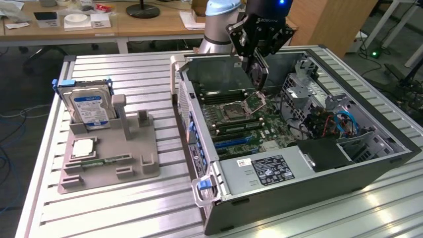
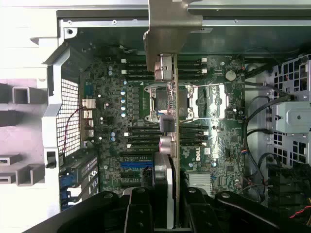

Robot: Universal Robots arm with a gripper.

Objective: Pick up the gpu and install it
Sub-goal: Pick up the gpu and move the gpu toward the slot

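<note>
My gripper (image 1: pixel 257 58) hangs over the open computer case (image 1: pixel 198 148), shut on the gpu (image 1: pixel 259 74). The card hangs on edge below the fingers, above the motherboard (image 1: pixel 244 124) near the CPU socket (image 1: pixel 233 110). In the wrist view the gpu (image 2: pixel 171 145) shows edge-on between the black fingers (image 2: pixel 141 208), with its silver end bracket (image 2: pixel 170 29) pointing toward the case's wall. Below it lie the motherboard (image 2: pixel 112 102), its memory slots and a blue slot (image 2: pixel 138 165).
A grey holder (image 1: pixel 109 158) at the exterior view's left carries a hard drive (image 1: pixel 89 106), a square chip (image 1: pixel 82 148) and a memory strip (image 1: pixel 106 161). Inside the case sit a power supply (image 1: pixel 268 168), drive cage (image 1: pixel 310 94) and coloured cables (image 1: pixel 340 124). Desks stand behind.
</note>
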